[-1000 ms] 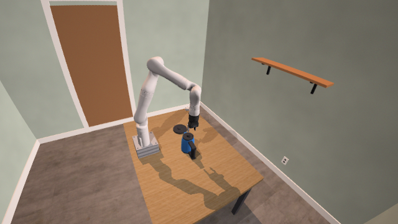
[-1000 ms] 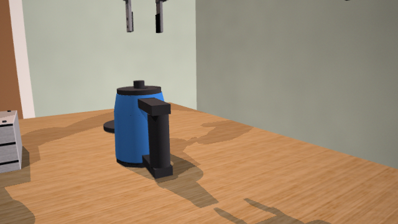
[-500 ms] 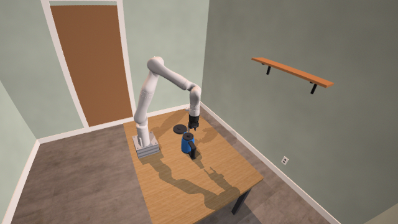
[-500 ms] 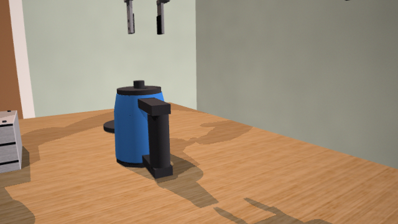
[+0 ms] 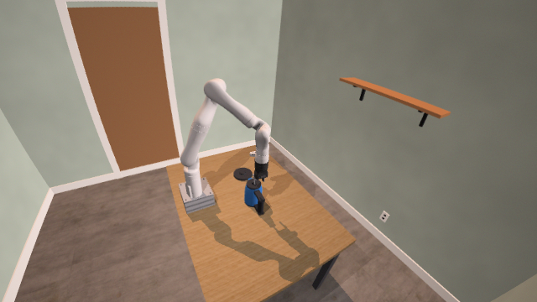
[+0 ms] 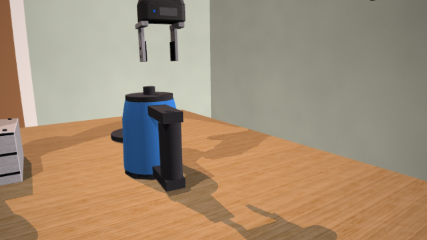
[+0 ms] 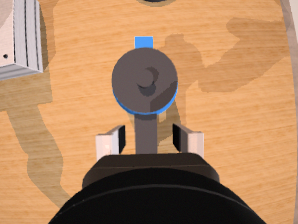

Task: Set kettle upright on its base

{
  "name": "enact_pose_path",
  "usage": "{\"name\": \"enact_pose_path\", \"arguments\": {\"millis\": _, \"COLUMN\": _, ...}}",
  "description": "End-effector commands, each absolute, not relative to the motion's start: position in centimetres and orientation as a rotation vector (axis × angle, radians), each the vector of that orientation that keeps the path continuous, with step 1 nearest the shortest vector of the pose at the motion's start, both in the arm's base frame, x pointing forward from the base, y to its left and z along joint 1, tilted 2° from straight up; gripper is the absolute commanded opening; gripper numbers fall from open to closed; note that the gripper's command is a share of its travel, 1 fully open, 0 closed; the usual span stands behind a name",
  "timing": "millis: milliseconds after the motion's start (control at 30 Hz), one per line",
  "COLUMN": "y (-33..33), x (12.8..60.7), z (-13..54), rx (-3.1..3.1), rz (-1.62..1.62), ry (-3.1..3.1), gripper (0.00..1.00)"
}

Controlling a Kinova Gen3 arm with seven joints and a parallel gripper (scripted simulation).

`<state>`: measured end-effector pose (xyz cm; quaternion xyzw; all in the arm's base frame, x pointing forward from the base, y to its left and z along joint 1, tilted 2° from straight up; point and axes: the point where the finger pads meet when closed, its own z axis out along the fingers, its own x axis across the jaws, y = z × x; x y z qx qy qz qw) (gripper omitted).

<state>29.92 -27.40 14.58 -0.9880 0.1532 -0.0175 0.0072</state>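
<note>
The blue kettle (image 6: 148, 137) stands upright on the wooden table, with a black lid, a knob on top and a black handle (image 6: 169, 147) facing the camera. It also shows in the top view (image 5: 253, 195) and in the wrist view (image 7: 145, 83). My gripper (image 6: 158, 60) hangs open and empty straight above the kettle, a short way over the lid. In the wrist view its fingers straddle the handle from above.
The arm's grey mounting block (image 5: 196, 196) stands on the table to the left of the kettle. A wall runs close behind the table's far side. A shelf (image 5: 394, 97) hangs high on the right wall.
</note>
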Motion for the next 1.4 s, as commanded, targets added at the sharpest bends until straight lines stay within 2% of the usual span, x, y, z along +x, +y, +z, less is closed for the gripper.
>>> {"name": "enact_pose_path", "arguments": {"millis": 0, "y": -27.2, "x": 29.9, "z": 13.2, "rx": -3.082, "rz": -0.047, "ry": 0.471, "gripper": 1.0}}
{"name": "enact_pose_path", "arguments": {"millis": 467, "y": -27.1, "x": 30.0, "z": 7.7, "rx": -3.083, "rz": -0.046, "ry": 0.473, "gripper": 1.0}}
{"name": "enact_pose_path", "arguments": {"millis": 1367, "y": -26.8, "x": 29.9, "z": 7.1, "rx": -3.076, "rz": -0.036, "ry": 0.471, "gripper": 1.0}}
